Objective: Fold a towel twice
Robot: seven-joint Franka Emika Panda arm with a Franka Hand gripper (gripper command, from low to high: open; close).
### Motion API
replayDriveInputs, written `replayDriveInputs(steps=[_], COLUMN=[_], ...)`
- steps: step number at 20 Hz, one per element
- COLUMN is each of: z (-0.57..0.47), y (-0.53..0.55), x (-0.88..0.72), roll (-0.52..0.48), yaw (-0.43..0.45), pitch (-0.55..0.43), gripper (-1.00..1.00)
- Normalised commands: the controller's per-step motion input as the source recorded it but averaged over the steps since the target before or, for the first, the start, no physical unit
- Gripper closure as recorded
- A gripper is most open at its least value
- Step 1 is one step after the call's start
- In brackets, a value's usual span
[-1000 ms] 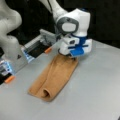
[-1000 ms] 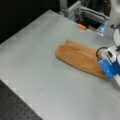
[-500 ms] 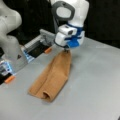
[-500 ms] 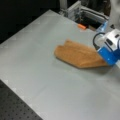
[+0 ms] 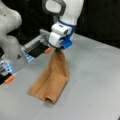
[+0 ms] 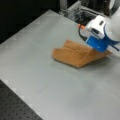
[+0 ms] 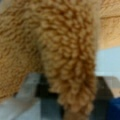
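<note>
Gripper (image 5: 59,49) pinches one end of the towel (image 5: 53,77) and holds it raised above the grey table (image 5: 95,82) — the other end lies on the surface, already doubled lengthwise. Wrist view shows terry loops (image 7: 62,50) filling the frame.

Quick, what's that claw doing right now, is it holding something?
Claw: shut on the towel, pinching one end and holding it up off the table while the other end lies on the surface.
</note>
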Motion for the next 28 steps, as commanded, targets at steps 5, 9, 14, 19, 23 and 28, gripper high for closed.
replayDriveInputs(steps=[5, 9, 14, 19, 23, 28], z=[0.06, 0.0, -0.05, -0.24, -0.29, -0.16], y=[-0.43, -0.34, -0.28, -0.31, -0.22, -0.11], x=[-0.28, -0.23, -0.13, 0.01, 0.27, 0.34], roll=[0.237, 0.206, 0.186, 0.203, 0.165, 0.117], yaw=[0.254, 0.261, 0.353, 0.356, 0.317, 0.187], pitch=[0.037, -0.026, -0.121, -0.184, -0.174, -0.069], gripper=[1.0, 1.0, 1.0, 1.0, 1.0, 1.0])
